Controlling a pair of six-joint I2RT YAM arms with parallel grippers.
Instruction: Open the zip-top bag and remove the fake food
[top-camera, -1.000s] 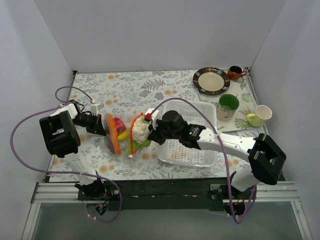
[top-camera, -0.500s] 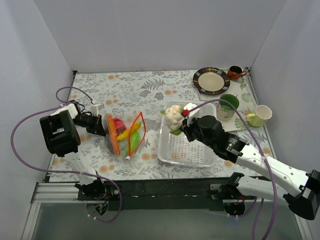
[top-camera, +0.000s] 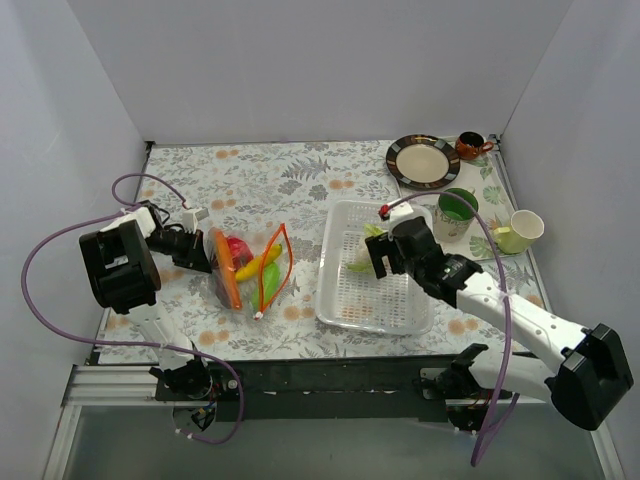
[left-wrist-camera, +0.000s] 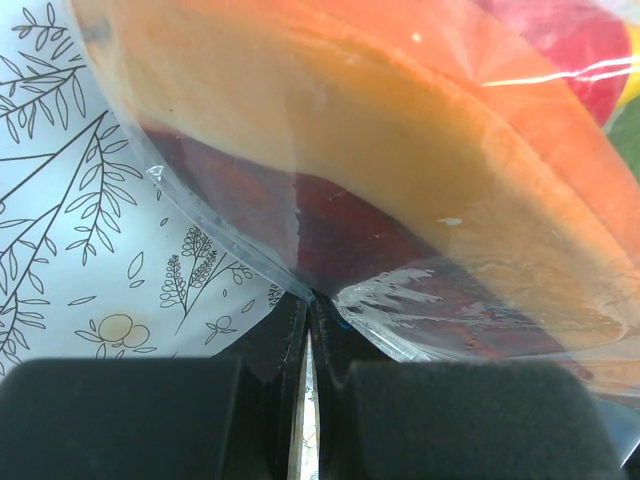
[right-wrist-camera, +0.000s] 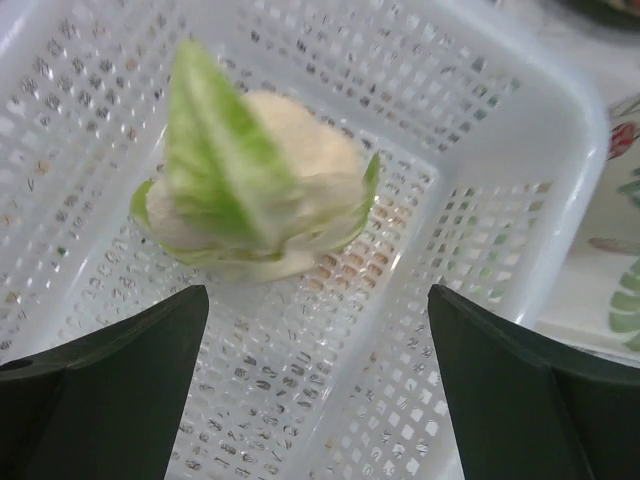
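Left gripper (top-camera: 197, 250) is clamped on the closed end of the zip-top bag (top-camera: 218, 245), thin film pinched between the pads, holding it down on the left side of the table. The bag lies with its bottom toward me on the left and its mouth facing right at the tray (top-camera: 350, 310); the zip strip (top-camera: 260, 305) gapes, running far-to-near with a slight tilt. The orange piece (left-wrist-camera: 330, 130), red piece (top-camera: 237, 247), yellow piece (top-camera: 255, 266) and green piece (top-camera: 270, 282) are inside. The cabbage (right-wrist-camera: 255, 195) lies on the tray floor, leaf tip pointing up toward the wrist camera. Right gripper (top-camera: 385, 262) hovers over it, fingers wide apart, holding nothing. I read that as one piece unloaded. Next: right reaches into the mouth while left anchors; low approach along the bag axis, clear of the strip.
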